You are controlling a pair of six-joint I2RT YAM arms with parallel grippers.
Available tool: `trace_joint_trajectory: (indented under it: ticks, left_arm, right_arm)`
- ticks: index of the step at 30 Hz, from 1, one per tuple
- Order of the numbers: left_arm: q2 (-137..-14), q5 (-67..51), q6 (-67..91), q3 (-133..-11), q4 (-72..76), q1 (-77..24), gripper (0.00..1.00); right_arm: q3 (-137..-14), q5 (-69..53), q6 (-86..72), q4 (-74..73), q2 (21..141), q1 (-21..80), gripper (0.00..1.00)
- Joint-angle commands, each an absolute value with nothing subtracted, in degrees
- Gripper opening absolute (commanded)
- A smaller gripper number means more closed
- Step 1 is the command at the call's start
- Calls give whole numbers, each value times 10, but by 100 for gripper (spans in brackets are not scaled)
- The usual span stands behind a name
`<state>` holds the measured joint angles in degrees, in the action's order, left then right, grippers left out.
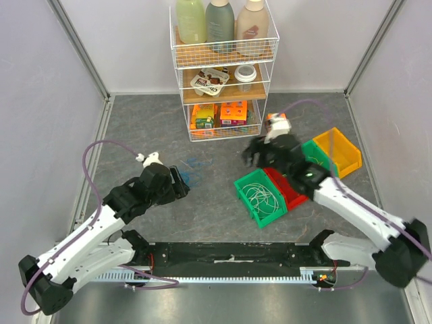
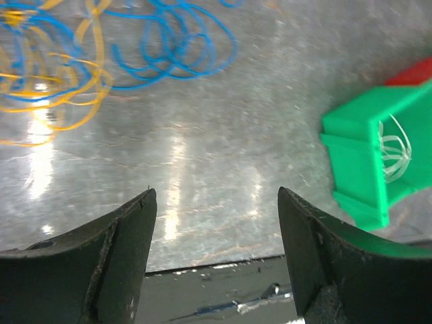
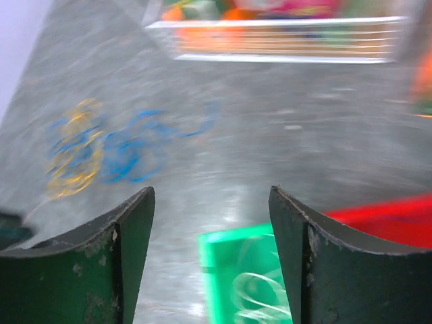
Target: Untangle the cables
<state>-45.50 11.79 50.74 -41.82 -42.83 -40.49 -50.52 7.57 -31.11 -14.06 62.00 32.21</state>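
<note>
- Left gripper [image 2: 216,202] spread wide, nothing between its jaws.
- Right gripper [image 3: 212,199] wide too, empty.
- Thin white wire loops [image 2: 395,152] in the green plastic bin [image 2: 351,135]; blue wire loops [image 2: 175,47] and yellow wire loops [image 2: 61,101] tangled on the grey table [image 2: 223,135].

arms [image 1: 81,246] white, joints [image 1: 145,189] black | hoses [image 1: 86,162] purple | end effectors [image 2: 216,196] [image 3: 211,192] dark

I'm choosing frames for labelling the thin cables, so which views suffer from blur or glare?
Right wrist: motion-blurred throughout, the blue cable and yellow cable smeared. Left wrist: both cables crisp, but white glare streaks on the table. Top external: sharp and evenly lit, though the cables look faint.
</note>
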Motion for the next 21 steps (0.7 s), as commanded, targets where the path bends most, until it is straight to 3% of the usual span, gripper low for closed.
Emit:
trace_joint_trajectory:
  ticks: [1,5,10,15,21]
  left_arm:
    - [-435,183,547,-435,-491,-363,78]
    - [-443,109,523,-417,-460,-251,77]
    - [-505,5,498,-394,-401,-128,75]
    - [-547,-40,529,-353,-313,-108,69]
    - [-624,-53,525,-345,-265,-101,68]
  right_arm:
    - [-480,48,-378,104,739,474,73]
    - [-515,53,-343,218,869,573,69]
    - [-564,61,-312,261,988,582,69]
    - [-619,97,-257,243,1046,578,66]
    - [-673,33,-238,256,1120,577,61]
